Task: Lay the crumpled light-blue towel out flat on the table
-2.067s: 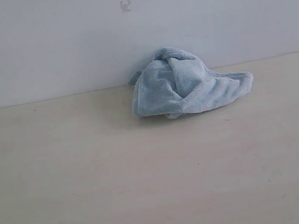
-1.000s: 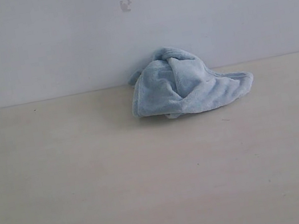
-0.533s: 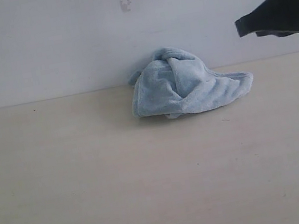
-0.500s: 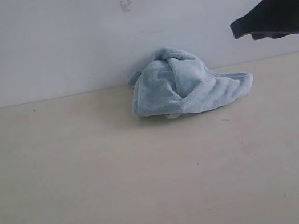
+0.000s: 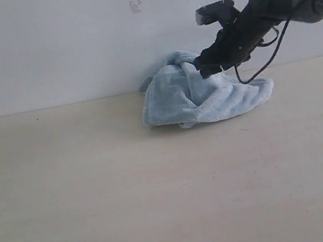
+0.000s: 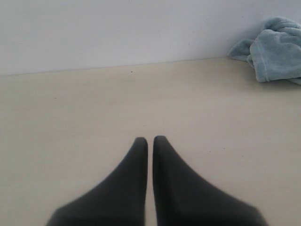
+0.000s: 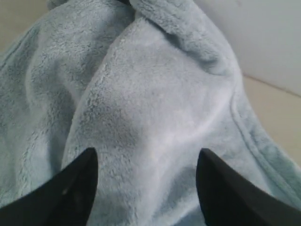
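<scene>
One towel (image 5: 189,98): crumpled heap, far side of the table (image 5: 161,190), near the wall (image 5: 42,48).
Right gripper (image 7: 146,153): fingers spread wide, at the heap's top.
Left gripper (image 6: 150,139): fingers pressed together, well apart from towel.

surface: pale beige table (image 5: 100,200) | on it: crumpled light-blue towel (image 5: 180,100), far edge

One towel (image 5: 195,96), in one crumpled heap. One table (image 5: 161,190). One wall (image 5: 42,48), bearing one small mark (image 5: 136,5) at 12 o'clock. Two grippers: one left gripper (image 6: 150,141), one right gripper (image 5: 208,66), each with two fingers (image 7: 75,188). One cable (image 5: 267,63) by the right gripper.
</scene>
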`<move>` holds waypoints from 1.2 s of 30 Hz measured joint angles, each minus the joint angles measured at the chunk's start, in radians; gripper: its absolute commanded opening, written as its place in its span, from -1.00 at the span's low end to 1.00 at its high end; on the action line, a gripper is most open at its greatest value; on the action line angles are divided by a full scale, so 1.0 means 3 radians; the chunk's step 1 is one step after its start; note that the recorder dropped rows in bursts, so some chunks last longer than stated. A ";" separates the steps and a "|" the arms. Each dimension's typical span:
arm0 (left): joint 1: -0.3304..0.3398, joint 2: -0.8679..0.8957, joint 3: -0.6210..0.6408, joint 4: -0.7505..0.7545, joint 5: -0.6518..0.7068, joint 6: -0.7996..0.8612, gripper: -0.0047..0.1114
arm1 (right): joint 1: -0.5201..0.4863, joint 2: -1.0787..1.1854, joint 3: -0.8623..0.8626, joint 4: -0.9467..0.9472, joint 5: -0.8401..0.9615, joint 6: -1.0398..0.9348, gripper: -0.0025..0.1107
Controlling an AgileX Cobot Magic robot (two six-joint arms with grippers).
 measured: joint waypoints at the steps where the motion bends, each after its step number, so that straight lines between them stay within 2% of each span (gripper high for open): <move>1: 0.0000 0.0000 0.0000 0.0000 0.0000 0.0000 -0.85 | 0.0006 0.0115 -0.0076 0.0125 0.0000 -0.0054 0.07; 2: 0.0000 0.0000 0.0000 0.0000 0.0000 0.0000 -0.85 | 0.0006 0.0216 -0.0139 0.0218 -0.0005 -0.0106 0.06; 3: 0.0000 0.0000 0.0000 0.0000 0.0000 0.0000 -0.85 | 0.0006 0.0295 -0.0179 0.0299 -0.0014 -0.0146 -0.03; 4: 0.0000 0.0000 0.0000 0.0000 0.0000 0.0000 -0.85 | 0.0006 0.0352 -0.0195 0.0368 -0.0028 -0.0174 -0.25; 6: 0.0000 0.0000 0.0000 0.0000 0.0000 0.0000 -0.85 | 0.0006 0.0429 -0.0211 0.0429 -0.0031 -0.0185 -0.98; 8: 0.0000 0.0000 0.0000 0.0000 0.0000 0.0000 -0.85 | 0.0006 0.0435 -0.0211 0.0441 0.0004 -0.0176 -0.92; 14: 0.0000 0.0000 0.0000 0.0000 0.0000 0.0000 -0.85 | 0.0000 0.0307 -0.0216 0.0457 0.0183 -0.0070 -0.92; 24: 0.0000 0.0000 0.0000 0.0000 0.0000 0.0000 -0.85 | 0.0000 -0.0420 -0.0076 0.0266 0.0936 0.0041 -0.96; 28: 0.0000 0.0000 0.0000 0.0000 0.0000 0.0000 -0.85 | 0.0000 -0.0916 0.0559 -0.0212 0.0855 0.0371 -0.96; 36: 0.0000 0.0000 0.0000 0.0000 -0.0007 0.0000 -0.85 | 0.0000 -0.2466 0.2695 -0.0388 0.0220 0.0241 -0.96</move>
